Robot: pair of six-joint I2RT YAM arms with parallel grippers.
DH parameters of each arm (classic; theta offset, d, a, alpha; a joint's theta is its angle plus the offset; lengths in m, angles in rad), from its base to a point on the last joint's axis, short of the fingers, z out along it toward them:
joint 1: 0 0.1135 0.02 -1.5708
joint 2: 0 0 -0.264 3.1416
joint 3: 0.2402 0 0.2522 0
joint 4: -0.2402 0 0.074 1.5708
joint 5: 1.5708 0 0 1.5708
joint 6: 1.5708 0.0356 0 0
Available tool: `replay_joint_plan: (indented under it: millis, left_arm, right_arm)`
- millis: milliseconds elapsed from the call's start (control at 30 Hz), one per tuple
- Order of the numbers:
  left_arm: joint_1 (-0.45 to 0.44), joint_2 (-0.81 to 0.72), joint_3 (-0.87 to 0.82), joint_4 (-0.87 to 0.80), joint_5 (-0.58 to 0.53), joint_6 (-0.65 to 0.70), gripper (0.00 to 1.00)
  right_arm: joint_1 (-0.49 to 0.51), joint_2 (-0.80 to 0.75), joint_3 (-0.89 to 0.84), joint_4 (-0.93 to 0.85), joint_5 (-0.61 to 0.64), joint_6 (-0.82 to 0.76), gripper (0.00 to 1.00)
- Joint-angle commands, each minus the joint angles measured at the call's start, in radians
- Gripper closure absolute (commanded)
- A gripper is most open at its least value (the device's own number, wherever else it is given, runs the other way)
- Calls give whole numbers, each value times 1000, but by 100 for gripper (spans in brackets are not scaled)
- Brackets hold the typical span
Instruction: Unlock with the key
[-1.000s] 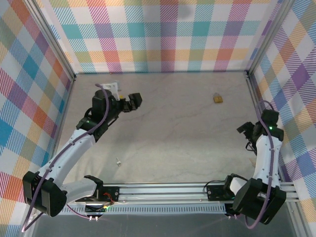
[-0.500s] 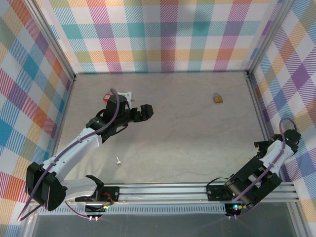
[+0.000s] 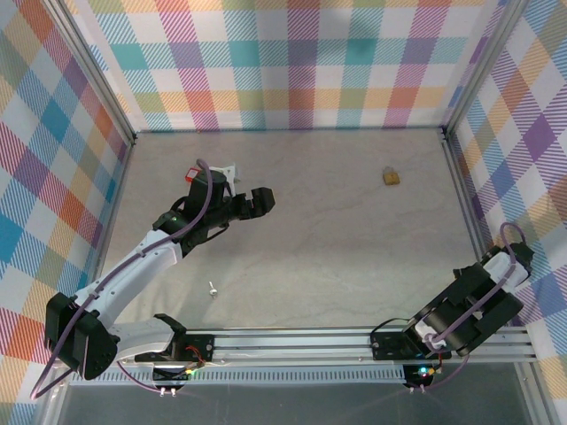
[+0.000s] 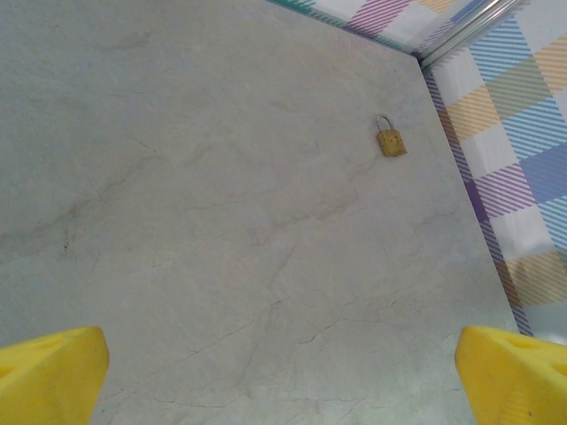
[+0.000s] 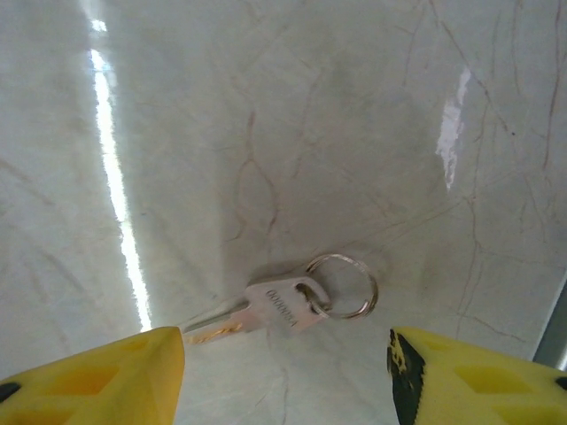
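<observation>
A silver key (image 5: pixel 279 305) on a split ring (image 5: pixel 344 285) lies flat on the pale table. My right gripper (image 5: pixel 283 372) hangs just above it, open, one yellow finger on each side and neither touching it. From above, the right arm (image 3: pixel 492 283) is folded low at the table's right edge. A brass padlock (image 3: pixel 391 176) lies at the far right, also seen as the padlock (image 4: pixel 391 141) from the left wrist. My left gripper (image 3: pixel 258 202) hovers over the left middle, and the left gripper (image 4: pixel 279 372) is open wide and holds nothing.
A white block with a red part (image 3: pixel 221 171) sits behind the left arm near the back left. A small silver object (image 3: pixel 213 288) lies near the front left. Plaid walls and metal posts bound the table; a rail (image 3: pixel 301 341) runs along the front.
My right arm has dropped and folded toward the table's right edge, and its jaws have narrowed. My left arm swung right, away from the white block, then held still.
</observation>
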Motion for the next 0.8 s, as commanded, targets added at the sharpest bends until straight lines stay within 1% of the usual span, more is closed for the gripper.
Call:
replay_joint_plan:
  millis: [0, 233, 400, 467, 667, 767]
  left_arm:
    - [-9, -19, 0, -1, 14, -16, 0]
    - [-9, -21, -7, 0, 5, -23, 0]
    - [-9, -14, -3, 3, 2, -24, 0]
    - [-9, -11, 1, 1, 1, -24, 0]
    - [-9, -9, 2, 0, -9, -23, 0]
    - [-9, -6, 4, 0, -12, -23, 0]
  right_arm:
    - [-18, 33, -15, 26, 26, 25, 38]
    - [-24, 54, -24, 63, 40, 15, 42]
    - [-23, 83, -33, 90, 30, 6, 48]
    - [-24, 88, -41, 104, 15, 2, 53]
    - [-23, 84, -54, 131, -57, -22, 74]
    - [-18, 78, -59, 136, -92, -26, 79]
